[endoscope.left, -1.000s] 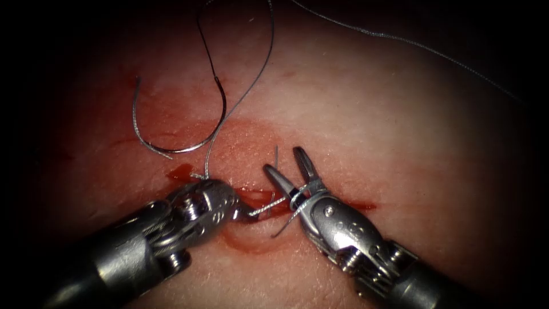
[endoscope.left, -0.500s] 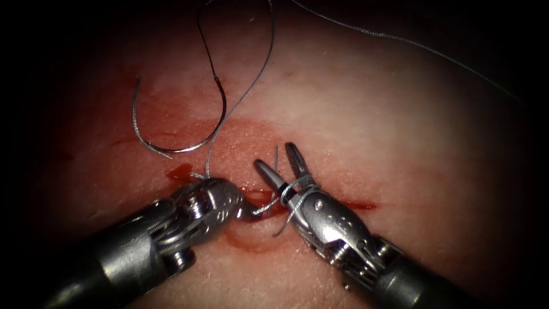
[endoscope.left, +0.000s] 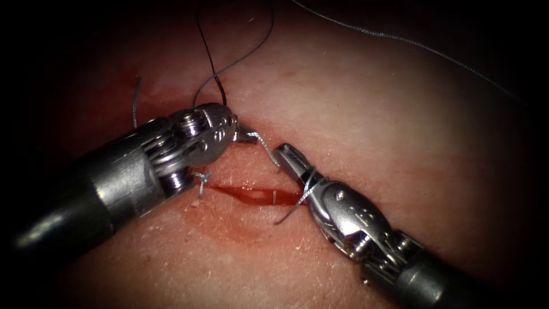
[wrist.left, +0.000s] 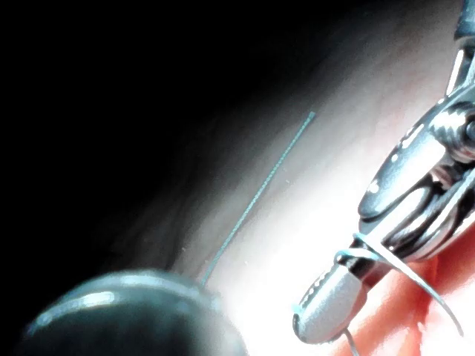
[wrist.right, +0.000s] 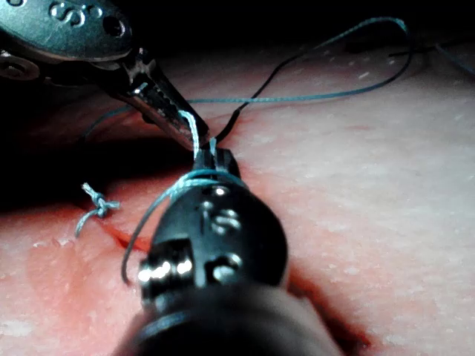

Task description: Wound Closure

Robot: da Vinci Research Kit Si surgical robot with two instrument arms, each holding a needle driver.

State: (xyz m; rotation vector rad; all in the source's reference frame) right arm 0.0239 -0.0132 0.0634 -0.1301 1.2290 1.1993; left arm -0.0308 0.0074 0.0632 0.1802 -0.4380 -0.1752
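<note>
Clamping grey thread (endoscope.left: 264, 147) in left steel pincer (endoscope.left: 247, 136) above red cut (endoscope.left: 251, 195) in pink tissue (endoscope.left: 366, 114); right steel pincer (endoscope.left: 284, 153) together, thread looped around. Dark curved needle (endoscope.left: 209, 57) lying above, long axis near upright.

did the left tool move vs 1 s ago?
Yes. The left arm's steel needle driver, shut on grey thread, went from the red cut up to its far side.

Light falls on the middle of the tissue (endoscope.left: 366, 114) in the endoscope view and fades to black at the edges. Glare glints on the left tool (endoscope.left: 243, 135) and right tool (endoscope.left: 286, 155). The left wrist view is blown out with glare on the tissue, half black elsewhere.
</note>
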